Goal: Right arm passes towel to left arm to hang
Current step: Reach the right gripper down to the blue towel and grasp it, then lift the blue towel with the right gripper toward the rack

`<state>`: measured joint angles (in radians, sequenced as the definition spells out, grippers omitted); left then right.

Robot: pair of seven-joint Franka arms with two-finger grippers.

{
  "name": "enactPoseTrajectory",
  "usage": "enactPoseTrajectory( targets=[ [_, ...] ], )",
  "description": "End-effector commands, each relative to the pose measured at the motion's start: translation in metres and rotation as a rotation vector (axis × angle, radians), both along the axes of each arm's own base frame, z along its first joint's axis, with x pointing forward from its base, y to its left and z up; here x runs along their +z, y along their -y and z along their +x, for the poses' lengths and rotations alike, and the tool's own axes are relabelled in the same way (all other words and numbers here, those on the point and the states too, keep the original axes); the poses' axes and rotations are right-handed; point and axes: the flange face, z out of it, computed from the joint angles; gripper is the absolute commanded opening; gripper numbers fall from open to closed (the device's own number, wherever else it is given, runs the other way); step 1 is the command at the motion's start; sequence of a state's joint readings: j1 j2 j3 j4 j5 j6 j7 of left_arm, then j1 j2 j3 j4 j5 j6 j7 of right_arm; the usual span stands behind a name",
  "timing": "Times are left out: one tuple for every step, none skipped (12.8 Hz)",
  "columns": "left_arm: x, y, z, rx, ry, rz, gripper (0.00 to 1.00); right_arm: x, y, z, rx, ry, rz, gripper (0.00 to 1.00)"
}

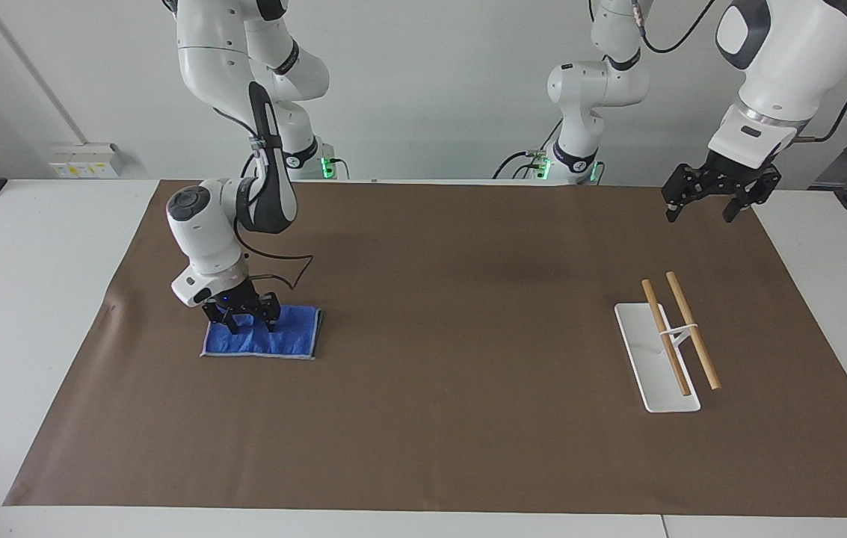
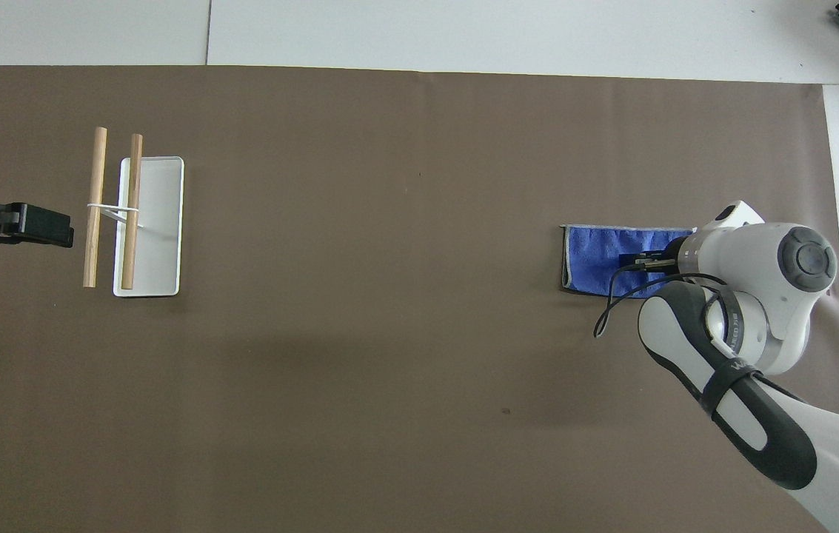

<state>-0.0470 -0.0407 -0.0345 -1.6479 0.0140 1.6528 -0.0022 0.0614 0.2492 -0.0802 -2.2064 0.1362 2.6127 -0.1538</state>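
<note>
On my facing feed, the right arm bends down over the towel, which lies flat on the brown mat toward that arm's end of the table. My right gripper is down on the towel near its middle, its fingers spread apart with blue cloth showing between them; the tips meet the fabric, and the towel is not lifted.

The middle of the mat lies bare between the two arms.

Toward the left arm's end stands the white tray with two wooden rods raised on its stand, well apart from the towel. Over the mat's corner nearer the robots, the left arm waits with its gripper up in the air, fingers wide and holding nothing.

My overhead feed runs the other way. The left gripper shows first, a black block just beside the rods, with the tray next to them. Across the mat, the towel lies flat, partly covered by the right arm. The right gripper sits over the towel's middle here, and from this height I cannot tell how far its fingers are parted.
</note>
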Motion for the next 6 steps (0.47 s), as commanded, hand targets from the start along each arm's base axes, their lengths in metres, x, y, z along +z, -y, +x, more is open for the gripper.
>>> enactPoseTrajectory(
  targets=[
    [0.000, -0.003, -0.003, 0.004, -0.004, 0.018, 1.00, -0.003, 0.000, -0.003, -0.016, 0.011, 0.028, 0.00],
    [0.000, -0.003, -0.003, 0.004, -0.004, 0.018, 1.00, -0.002, -0.003, -0.002, -0.029, 0.013, 0.045, 0.00],
    [0.000, -0.003, -0.003, 0.004, -0.004, 0.018, 1.00, -0.001, -0.005, 0.000, -0.035, 0.015, 0.052, 0.00],
    [0.000, -0.003, -0.003, 0.004, -0.003, 0.017, 1.00, 0.005, -0.006, 0.003, -0.040, 0.022, 0.055, 0.00],
    [0.000, -0.003, -0.003, 0.004, -0.003, 0.017, 1.00, 0.016, -0.015, 0.007, -0.035, 0.019, 0.064, 0.00],
    [0.000, -0.003, -0.003, 0.005, -0.003, 0.017, 1.00, 0.032, -0.024, 0.013, -0.032, 0.009, 0.076, 0.00]
  ],
)
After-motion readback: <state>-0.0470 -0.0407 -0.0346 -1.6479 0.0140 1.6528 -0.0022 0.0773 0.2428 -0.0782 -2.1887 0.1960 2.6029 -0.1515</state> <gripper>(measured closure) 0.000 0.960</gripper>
